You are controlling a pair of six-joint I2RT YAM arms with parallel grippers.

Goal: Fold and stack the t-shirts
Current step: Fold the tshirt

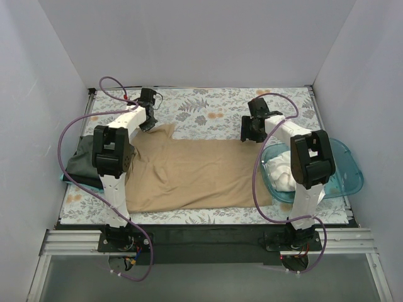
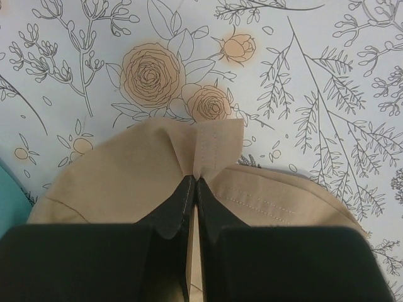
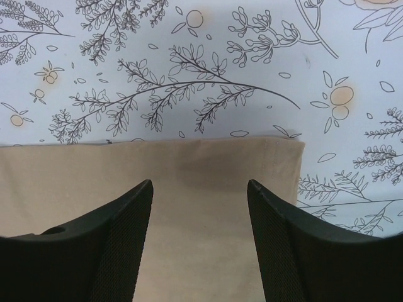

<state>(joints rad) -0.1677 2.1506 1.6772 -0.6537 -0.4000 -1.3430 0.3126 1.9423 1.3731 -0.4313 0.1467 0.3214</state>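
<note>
A lab booth: plain white walls (image 1: pixel 189 44), aluminium rail (image 1: pixel 75 242).

Plain white walls (image 1: pixel 201 44) close in a tabletop (image 1: pixel 208 107) at the back, left and right. It is covered by a pale cloth (image 2: pixel 302 75) printed with grey leaf sprigs and orange flowers. A silver metal rail (image 1: pixel 69 242) runs along the near edge, and the light is soft and even.

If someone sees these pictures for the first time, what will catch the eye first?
The large tan t-shirt lies flat in the middle of the flowered table cover. The left gripper is shut on its far left corner, while the right gripper stands open over the far right corner. At the right, a teal tub holds white cloth.
</note>
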